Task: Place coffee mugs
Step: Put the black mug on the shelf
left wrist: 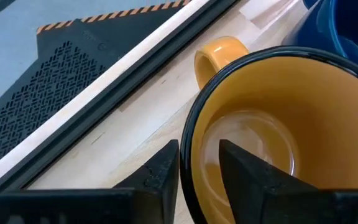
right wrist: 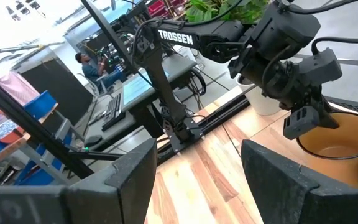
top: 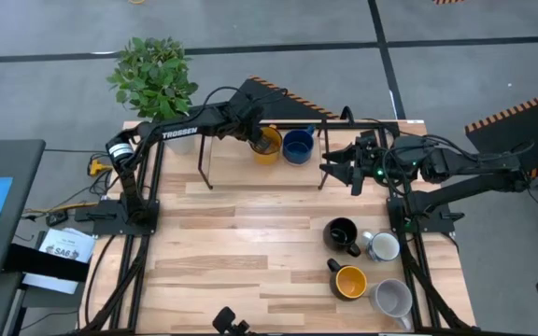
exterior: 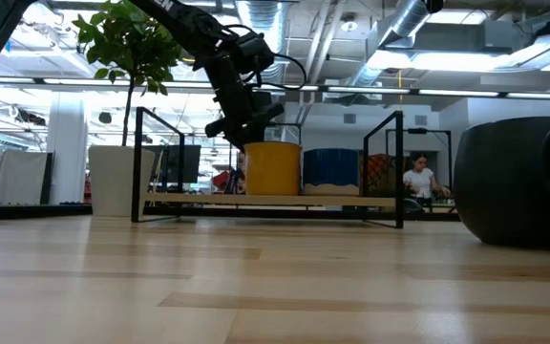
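Yellow-orange ceramic fills our left wrist view: the left gripper straddles the rim of a yellow-orange mug, one finger inside the bowl and one outside, opened wider than the thickness of the wall; the mug stands on the low wooden rack at the worktop's far edge, just beside the dark blue mug, its handle pointing towards the far edge. We judge this to be the placing step, with release now under way.

The right gripper waits near the rack, fingers spread wide and empty. Four mugs remain on the worktop near the right arm's base: a black mug, a white mug with bluish marks, a second yellow-orange mug and a light grey-white mug.

Risks as we see them: if the inner finger drags on the wall while lifting out, the mug could tip or slide off the rack; a sideways pull might knock it against the blue mug; the right gripper sits close, so a careless swing could clash the arms.
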{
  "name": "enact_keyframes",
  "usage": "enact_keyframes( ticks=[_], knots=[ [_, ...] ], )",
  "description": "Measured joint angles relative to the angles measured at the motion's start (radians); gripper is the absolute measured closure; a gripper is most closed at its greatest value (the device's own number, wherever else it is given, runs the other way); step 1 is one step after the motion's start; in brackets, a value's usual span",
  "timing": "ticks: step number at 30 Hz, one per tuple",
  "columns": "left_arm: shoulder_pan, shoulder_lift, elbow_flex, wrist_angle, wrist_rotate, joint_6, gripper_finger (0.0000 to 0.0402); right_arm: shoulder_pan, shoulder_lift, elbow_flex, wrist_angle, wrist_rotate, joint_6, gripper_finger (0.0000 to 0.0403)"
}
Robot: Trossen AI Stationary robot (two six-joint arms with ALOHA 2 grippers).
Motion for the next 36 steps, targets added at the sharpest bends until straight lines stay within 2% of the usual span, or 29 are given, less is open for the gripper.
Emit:
enact_keyframes(
  ticks=[4,13,15,18,22,25,28,32,36],
  knots=[
    [0.004,0.000,0.010,-0.003,0.000,-0.002,0.0281,0.000,0.000,0.000,0.000,0.000,0.000,0.0143],
    [0.019,0.000,0.166,-0.095,0.020,0.007,0.0230,0.000,0.000,0.000,0.000,0.000,0.000,0.0143],
    [0.022,0.000,0.214,-0.126,0.077,-0.002,0.0226,0.000,0.000,0.000,0.000,0.000,0.001,0.0143],
    [0.027,-0.027,0.261,-0.135,0.227,-0.018,0.0225,0.000,0.000,0.000,0.000,0.000,0.008,0.0143],
    [0.010,-0.132,0.243,-0.110,0.361,-0.056,0.0229,0.000,0.000,0.000,0.001,0.000,0.008,0.0143],
    [-0.031,-0.250,0.179,-0.099,0.369,-0.056,0.0234,0.000,0.000,0.000,0.000,0.000,0.008,0.0143],
    [-0.091,-0.416,0.042,0.002,0.340,-0.067,0.0241,0.000,0.000,0.000,0.000,0.000,0.008,0.0143],
    [-0.201,-0.667,-0.243,0.263,0.281,-0.099,0.0248,0.000,0.000,0.000,0.000,0.000,0.008,0.0143],
    [-0.333,-0.901,-0.534,0.572,0.264,-0.068,0.0249,0.000,0.000,0.000,0.000,0.000,0.003,0.0143]
  ],
)
